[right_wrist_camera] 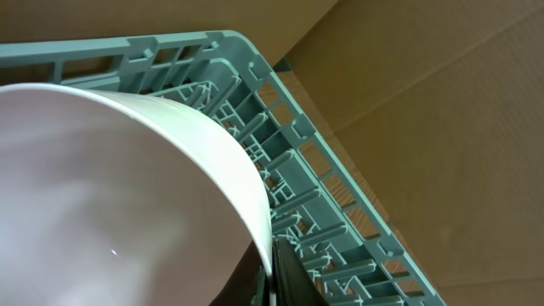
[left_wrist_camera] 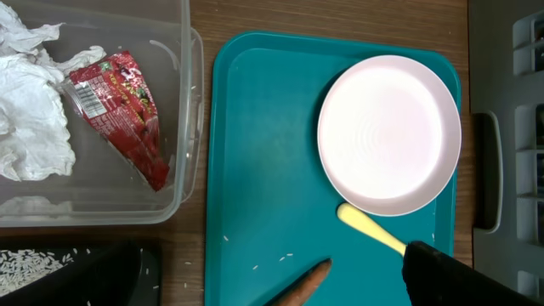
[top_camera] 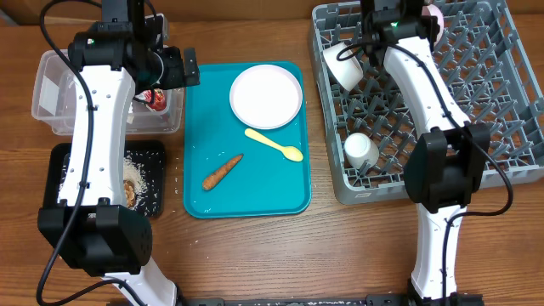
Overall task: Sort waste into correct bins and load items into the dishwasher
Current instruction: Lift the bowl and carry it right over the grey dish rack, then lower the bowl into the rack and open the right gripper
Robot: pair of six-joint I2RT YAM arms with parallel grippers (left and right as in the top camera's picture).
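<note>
Right fingers grip small pale bowl at far-left corner of grey lattice dish rack | left fingers by right edge of clear plastic tub, open | round pinkish-white plate on teal tray

We see a wooden table with visible grain and a low sheen. On it sit a teal tray of smooth plastic, a plate with a smooth, softly glossy face, a yellow plastic spoon, and a food stick that looks rough and matt. We take the tub for clear, shiny plastic, and in it lie a crinkled wrapper of glossy film and matt, crumpled paper. We find the rack to be moulded grey plastic with a dull finish, and the bowl smooth and glossy, carrying a small highlight.
</note>
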